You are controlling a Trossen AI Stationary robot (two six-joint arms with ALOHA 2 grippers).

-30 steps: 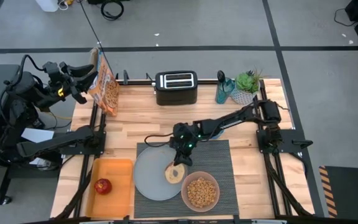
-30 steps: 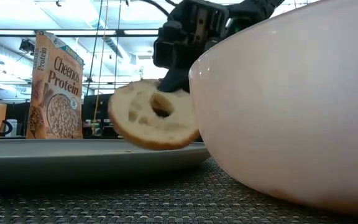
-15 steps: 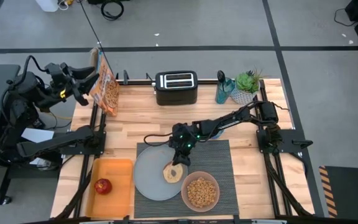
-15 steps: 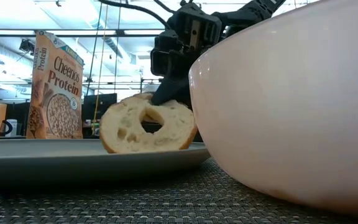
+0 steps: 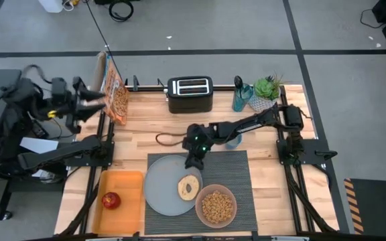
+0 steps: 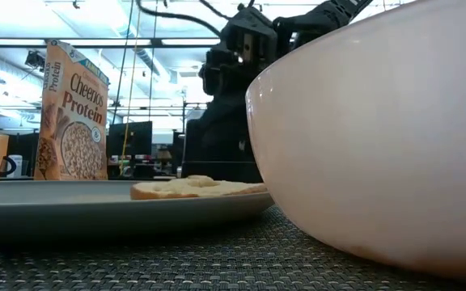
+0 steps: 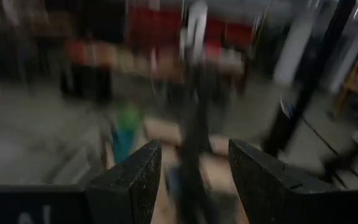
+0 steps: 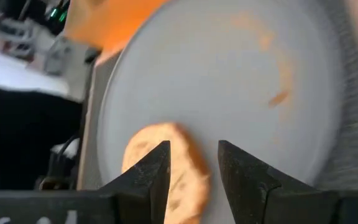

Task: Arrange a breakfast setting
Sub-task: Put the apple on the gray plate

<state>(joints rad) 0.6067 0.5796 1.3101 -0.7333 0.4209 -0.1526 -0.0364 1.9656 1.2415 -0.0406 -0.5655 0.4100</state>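
Note:
The bagel (image 5: 189,187) lies flat on the right part of the grey plate (image 5: 158,194), which sits on the dark striped placemat (image 5: 236,171); it also shows in the low view (image 6: 196,188) and the right wrist view (image 8: 166,167). The pinkish bowl (image 5: 215,206) of brown cereal stands on the placemat's near right. My right gripper (image 5: 194,159) is open and empty, above the plate's far edge. My left gripper (image 5: 96,100) is open, off the table's far left by the cereal box. The red apple (image 5: 111,199) lies in the orange tray. The spoon is not seen.
A black toaster (image 5: 189,94) stands at the far edge, with a teal bottle (image 5: 240,97) and a potted plant (image 5: 267,90) to its right. The cereal box (image 5: 114,90) stands at the far left corner. The orange tray (image 5: 119,201) lies left of the placemat.
My right gripper has set the bagel down on the plate, let it go, and drawn back a little toward the far edge. The bagel, first held tilted on edge, has fallen flat on the plate. My left gripper has shifted a little by the cereal box.

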